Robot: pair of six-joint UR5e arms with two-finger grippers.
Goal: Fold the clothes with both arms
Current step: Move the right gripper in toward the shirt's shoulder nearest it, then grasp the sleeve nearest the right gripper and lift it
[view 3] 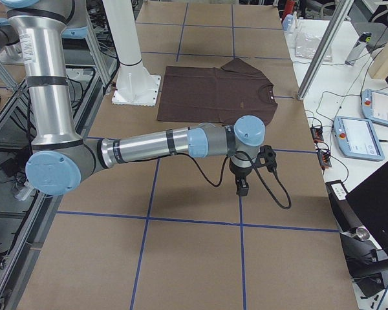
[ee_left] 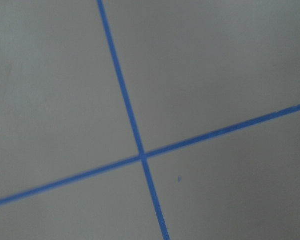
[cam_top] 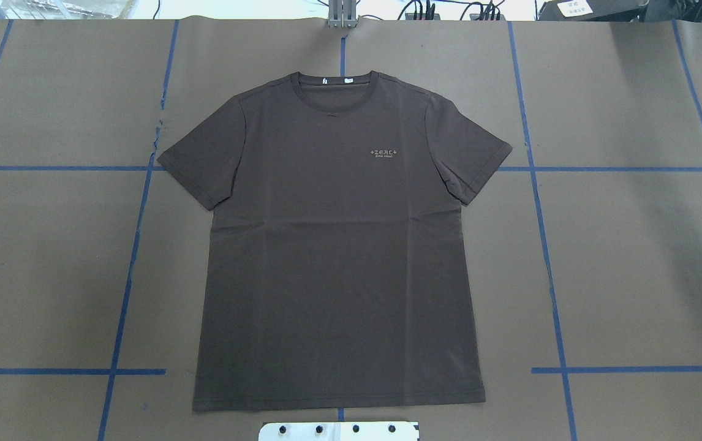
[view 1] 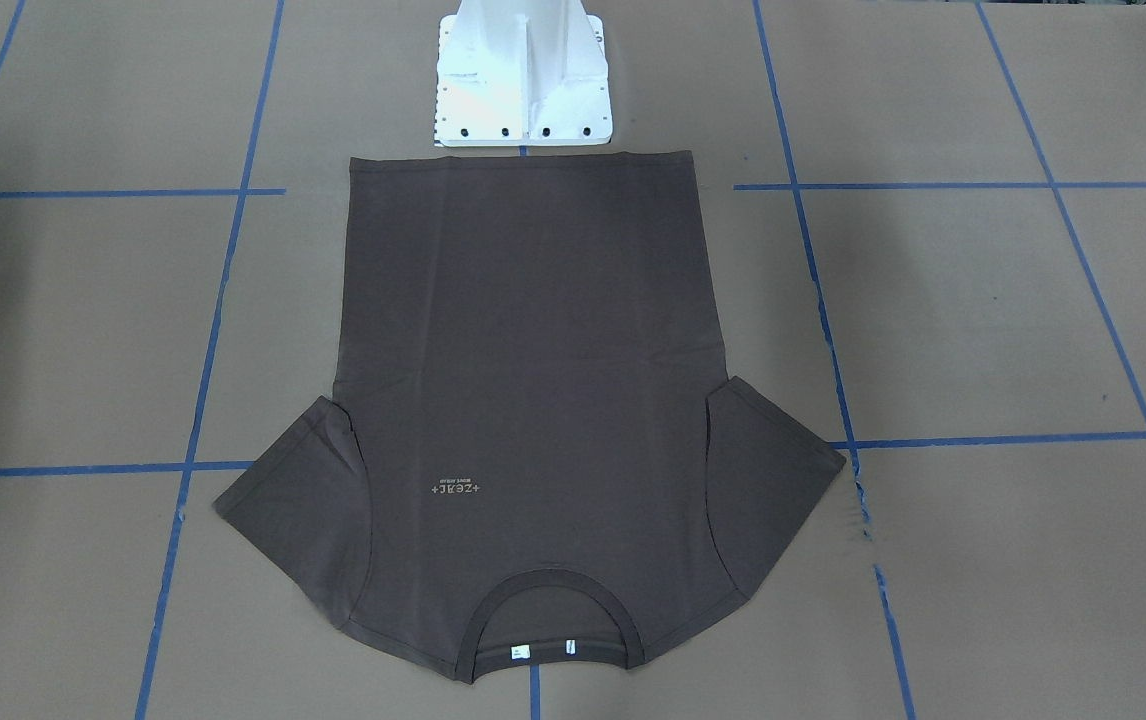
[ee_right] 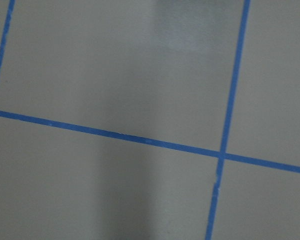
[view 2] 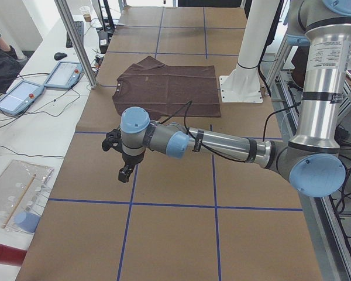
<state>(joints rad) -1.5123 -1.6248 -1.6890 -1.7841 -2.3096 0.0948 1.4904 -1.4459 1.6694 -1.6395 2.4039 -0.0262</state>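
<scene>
You see the T-shirt (cam_top: pixel 339 245) flat at the overhead view's centre, collar (cam_top: pixel 335 92) at top, long axis vertical. The left gripper (view 2: pixel 124 174) and right gripper (view 3: pixel 242 188) hang well apart from it; you cannot tell whether they are clenched.
</scene>
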